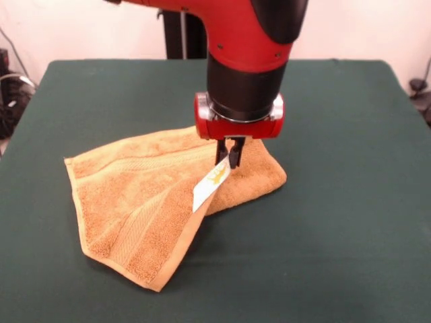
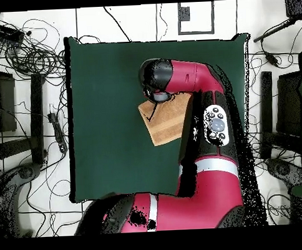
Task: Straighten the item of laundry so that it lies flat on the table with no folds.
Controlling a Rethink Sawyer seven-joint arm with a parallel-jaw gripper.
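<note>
Currently lying folded near the middle of the tabletop (image 1: 350, 222), in the front view: the towel (image 1: 135, 202), doubled over itself, one layer draped across another, with a corner pointing toward the near edge and a rounded fold sitting to the right. Dangling just below the claw (image 1: 230, 156): the white tag (image 1: 207, 185), hanging off a raised hem. Pinching that raised hem by the tag, with both fingers pressed close together and cloth apparently between them.

Judging the step in hand as peeling the upper layer open. Best done by lifting only enough to free the flap from the layer below, then drawing it away from the fold line, out over the bare green to the right and far side, keeping the cloth taut but not dragging the whole towel along. Worth watching for the lower layer sliding with it; terry clinging to terry is likely. Letting go low and late, so the flap is not falling back on itself.

Coming straight down from above, the red and black arm (image 1: 249, 40), wrist vertical, claw pointing at the tabletop. In the overhead view, covering much of the towel (image 2: 167, 124), leaving only a tan wedge showing.
</note>
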